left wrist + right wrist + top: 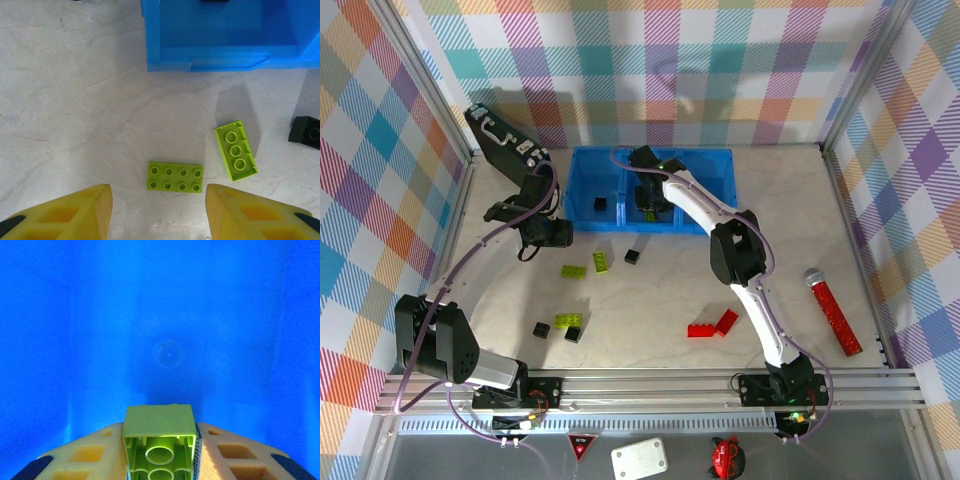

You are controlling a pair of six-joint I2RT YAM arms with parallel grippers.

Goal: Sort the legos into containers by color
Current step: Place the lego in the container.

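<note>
The right pincer (159, 432) grips a lime brick (160, 450) over the middle compartment of the blue tray (582, 190), so letting go seems next; the left pincer (157, 200) hangs open near the tray

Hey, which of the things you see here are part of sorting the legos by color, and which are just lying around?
Part of the job: blue tray, lime bricks, black bricks, red bricks, held lime brick in the right gripper.
Lying about: black case, red microphone, white box.
</note>
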